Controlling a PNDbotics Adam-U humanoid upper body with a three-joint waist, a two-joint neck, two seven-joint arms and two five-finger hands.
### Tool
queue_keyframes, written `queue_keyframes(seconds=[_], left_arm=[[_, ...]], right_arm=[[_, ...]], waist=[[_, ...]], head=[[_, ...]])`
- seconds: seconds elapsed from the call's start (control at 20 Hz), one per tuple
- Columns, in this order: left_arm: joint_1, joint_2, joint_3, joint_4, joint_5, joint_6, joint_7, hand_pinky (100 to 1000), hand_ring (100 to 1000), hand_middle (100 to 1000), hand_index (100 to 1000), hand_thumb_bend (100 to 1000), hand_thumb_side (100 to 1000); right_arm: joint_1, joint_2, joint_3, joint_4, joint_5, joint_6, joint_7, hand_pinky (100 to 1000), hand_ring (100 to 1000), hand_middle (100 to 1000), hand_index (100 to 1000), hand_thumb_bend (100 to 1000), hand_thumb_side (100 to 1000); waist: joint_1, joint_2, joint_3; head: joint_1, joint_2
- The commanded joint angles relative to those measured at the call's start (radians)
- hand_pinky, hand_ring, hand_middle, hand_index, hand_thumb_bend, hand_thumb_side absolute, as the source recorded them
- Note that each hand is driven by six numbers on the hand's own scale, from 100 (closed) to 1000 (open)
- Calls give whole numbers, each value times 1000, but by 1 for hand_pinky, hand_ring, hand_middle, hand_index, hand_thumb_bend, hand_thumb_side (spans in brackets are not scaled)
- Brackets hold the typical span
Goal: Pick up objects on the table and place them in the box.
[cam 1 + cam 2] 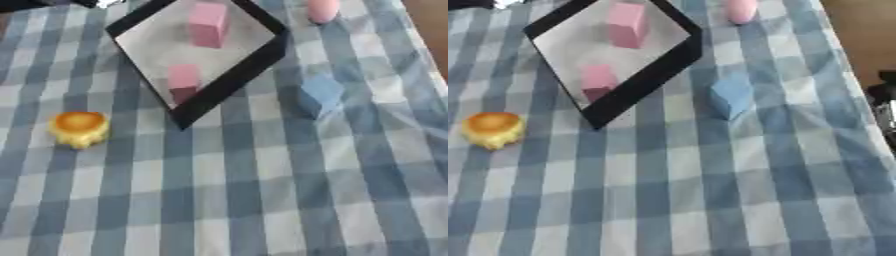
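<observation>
A black-walled box [229, 82] with a pale floor stands at the upper middle of the checked cloth, turned corner-on. Two pink blocks lie inside it: a larger one [208, 24] toward the back and a smaller one [184, 79] near the front corner. Outside the box, a blue block [320, 94] sits just to its right. A yellow, orange-topped round object [80, 128] rests on the cloth to the box's lower left. A pink rounded object [322, 9] stands at the far edge, right of the box. The right hand shows at the right border of the right eye view.
The blue-and-white checked tablecloth [262, 190] covers the table. Its right edge meets a brown floor [864, 35], where the right hand [883, 102] shows at the picture's border. Something dark [26, 4] lies at the far left corner.
</observation>
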Motion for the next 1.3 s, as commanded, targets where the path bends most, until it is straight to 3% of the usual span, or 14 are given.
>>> queue_keyframes(seconds=[0.05,0.3,0.65,0.95,1.3], left_arm=[[67,135,13,-184,69,84,3,851,841,792,875,251,458],[247,238,55,-333,14,157,-40,853,855,810,874,378,470],[397,259,58,-275,-142,183,-72,864,881,840,878,532,527],[416,223,38,-167,-236,165,-68,870,895,855,888,618,537],[378,154,-16,-24,-304,120,-109,865,891,849,892,641,590]], right_arm=[[-4,-25,-8,-18,4,0,-3,837,777,640,798,100,585],[-8,-21,-7,-18,5,4,-1,837,777,639,798,100,591],[-8,-7,-5,-18,16,9,-1,837,776,639,797,100,597],[-12,3,-1,-18,21,17,3,836,776,638,797,100,604],[-14,11,2,-18,25,23,5,836,776,638,796,100,608]], waist=[[5,-45,5],[5,-40,6],[0,-33,-2],[-4,-28,-4],[-7,-26,-9]], head=[[-1,0],[13,-4],[15,-7],[26,-5],[36,-3]])
